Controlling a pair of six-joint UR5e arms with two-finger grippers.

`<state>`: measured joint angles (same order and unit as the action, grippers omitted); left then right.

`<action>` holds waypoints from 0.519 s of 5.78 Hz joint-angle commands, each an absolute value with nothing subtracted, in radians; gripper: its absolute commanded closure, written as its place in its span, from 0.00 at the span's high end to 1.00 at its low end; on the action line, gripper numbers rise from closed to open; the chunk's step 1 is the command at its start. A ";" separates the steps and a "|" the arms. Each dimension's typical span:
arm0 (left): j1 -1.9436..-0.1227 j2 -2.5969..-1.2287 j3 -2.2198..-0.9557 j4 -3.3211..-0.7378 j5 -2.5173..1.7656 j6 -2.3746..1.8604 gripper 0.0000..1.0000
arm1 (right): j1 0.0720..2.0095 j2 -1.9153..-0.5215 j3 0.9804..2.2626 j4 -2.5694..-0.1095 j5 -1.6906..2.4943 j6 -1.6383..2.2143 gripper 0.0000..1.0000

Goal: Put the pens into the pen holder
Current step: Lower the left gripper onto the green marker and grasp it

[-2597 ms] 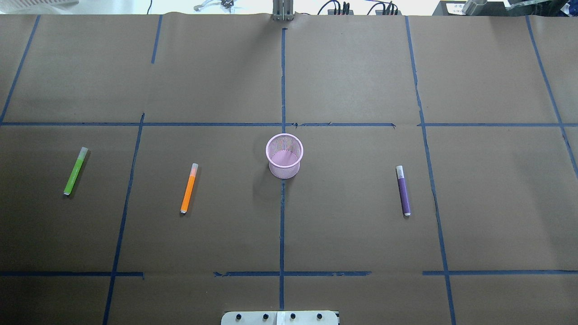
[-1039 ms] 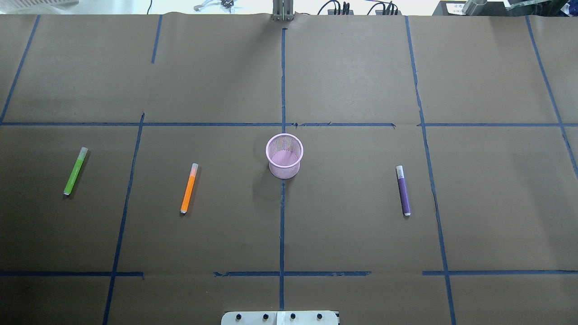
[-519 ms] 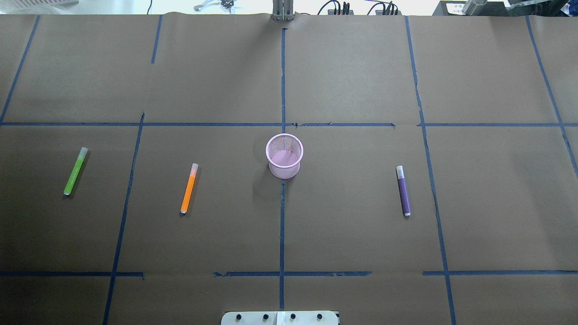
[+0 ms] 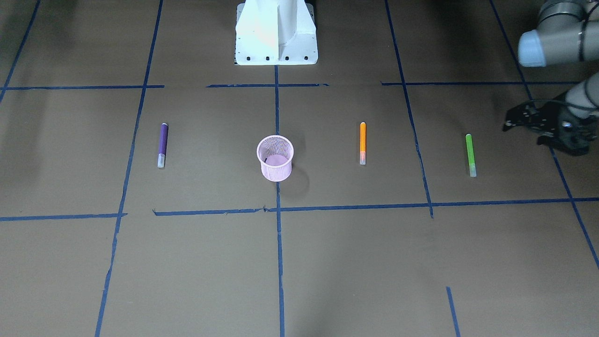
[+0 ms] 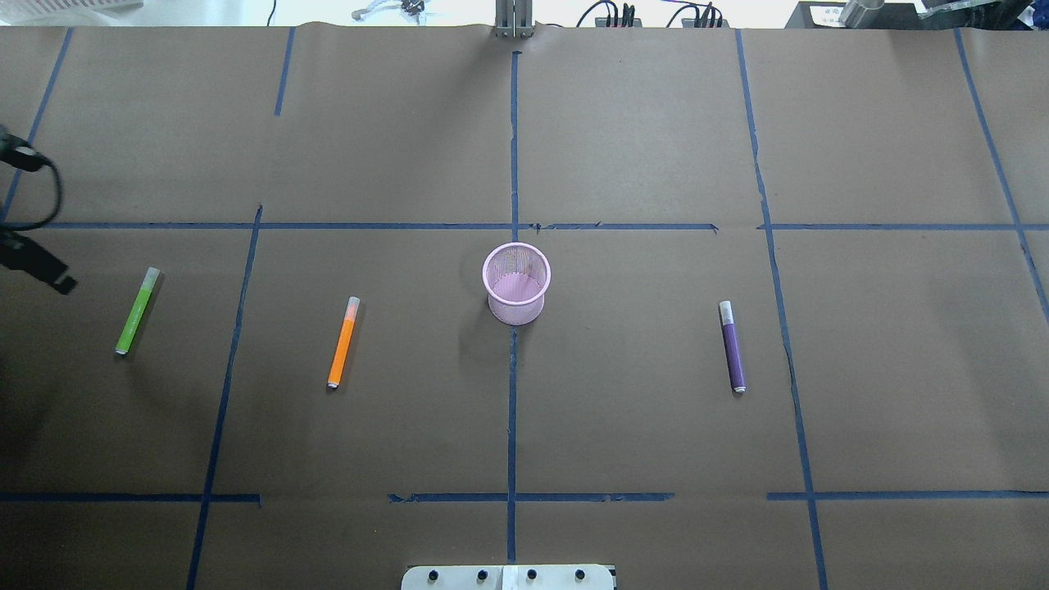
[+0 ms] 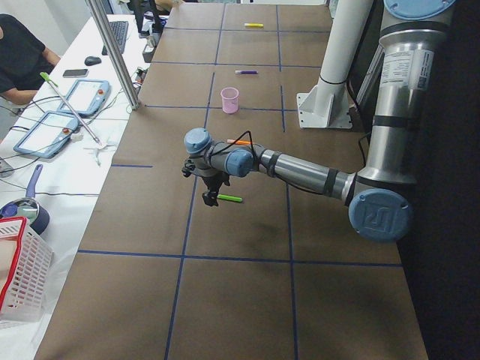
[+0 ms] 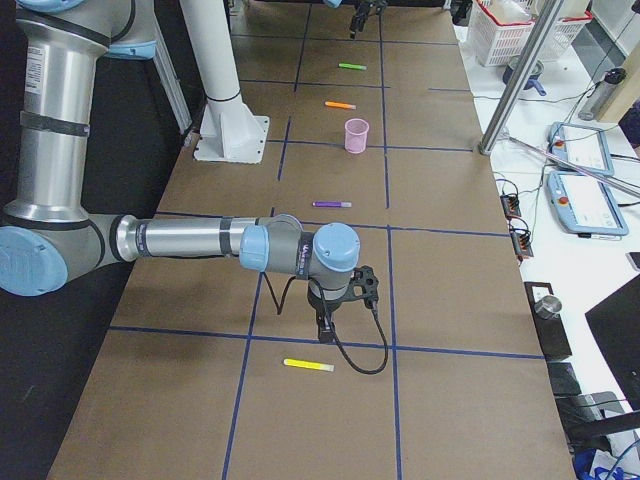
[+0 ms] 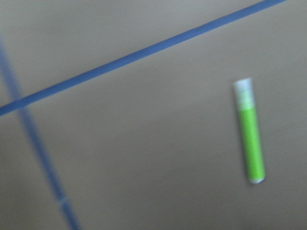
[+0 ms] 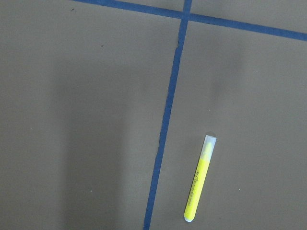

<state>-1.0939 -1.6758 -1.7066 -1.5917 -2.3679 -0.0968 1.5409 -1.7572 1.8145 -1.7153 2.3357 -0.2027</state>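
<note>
Pen holder [image 5: 516, 313]: pink mesh cup, upright at the middle of the table [image 5: 639, 131], standing on the blue tape line [image 5: 512, 410] that runs from the robot-side edge to the far edge. Four pens lie flat on the table, all outside the holder. Orange pen [image 5: 342, 342]: near the holder, on the side toward the table's left end. Green pen [image 5: 137, 310]: further toward the left end, well apart from the orange one. Purple pen [image 5: 732, 346]: on the holder's other side, toward the right end. These three each point their pale cap end toward the far edge. Yellow pen [image 7: 308, 365]: close to the right end, well apart from the purple pen. Left end effector [image 6: 212, 198]: hangs above the table near the left end, fingers pointing down, near the green pen on its left-end side and clear of it. The left wrist view is blurred and shows only that pen and tape, but the fingers are spread wide open. Right end effector [image 7: 326, 322]: above the table near the right end, near the yellow pen on the side toward the table's middle, not touching it. Its fingers are spread wide open. White robot pedestal [image 4: 276, 32]: at the middle of the robot-side edge.
</note>
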 commanded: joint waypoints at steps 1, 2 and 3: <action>-1.043 -1.756 -1.614 -1.592 -2.370 -0.159 1.00 | 1.534 -1.756 1.812 -1.717 2.336 -0.203 1.00; -1.043 -1.775 -1.580 -1.594 -2.368 -0.208 1.00 | 1.529 -1.756 1.812 -1.717 2.336 -0.201 1.00; -1.042 -1.816 -1.513 -1.595 -2.368 -0.209 1.00 | 1.529 -1.753 1.813 -1.717 2.338 -0.201 1.00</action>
